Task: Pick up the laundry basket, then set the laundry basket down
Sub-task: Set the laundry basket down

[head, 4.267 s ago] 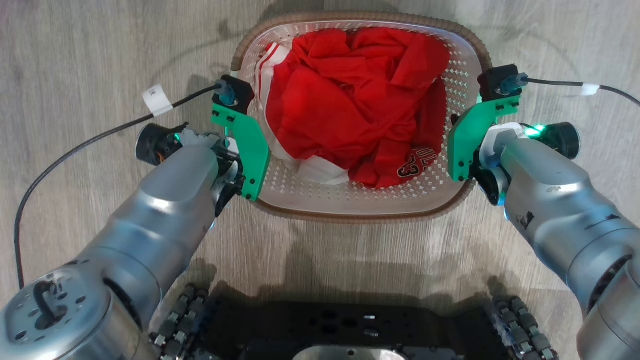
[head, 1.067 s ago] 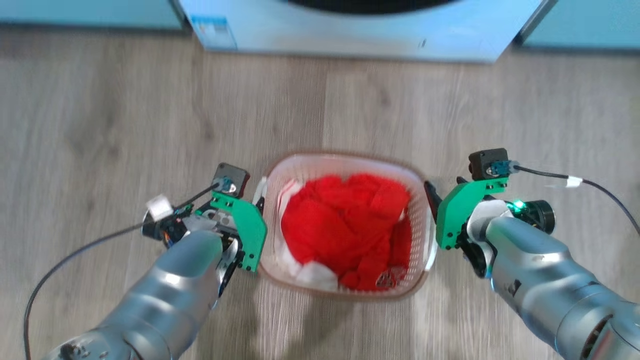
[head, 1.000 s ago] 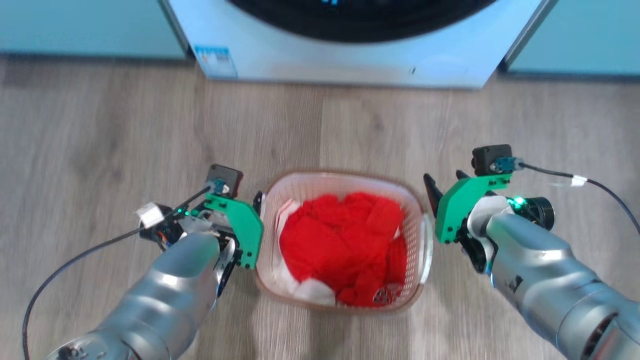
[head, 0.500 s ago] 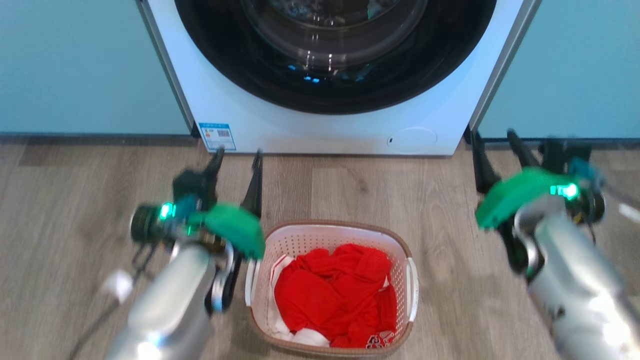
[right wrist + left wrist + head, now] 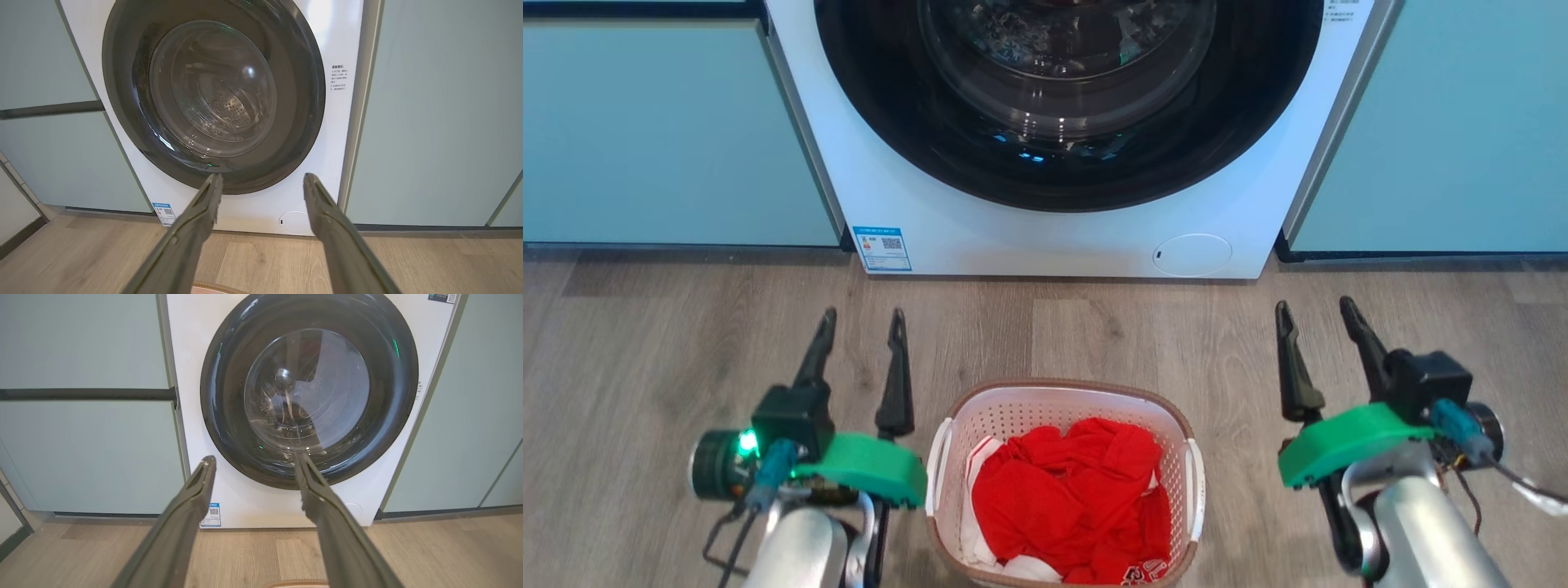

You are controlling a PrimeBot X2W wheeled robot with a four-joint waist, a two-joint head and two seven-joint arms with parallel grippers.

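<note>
White perforated plastic forms the small rounded-rectangular laundry basket (image 5: 1045,402), which has a brown woven-look rim and two white handles. It stands on the grey wood-grain floor (image 5: 1094,327) and holds crumpled red cloth (image 5: 1070,506). Beyond the basket stands one white front-loading washer (image 5: 1054,245) with a round dark glass door. The left end effector (image 5: 863,314) and right end effector (image 5: 1314,304) flank the basket without touching it, fingers apart and empty.

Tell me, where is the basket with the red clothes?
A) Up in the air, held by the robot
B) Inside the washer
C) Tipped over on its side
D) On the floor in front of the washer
D: the laundry basket stands upright on the wooden floor in front of the washer, and the left fingers and right fingers stand open, off it.
</note>
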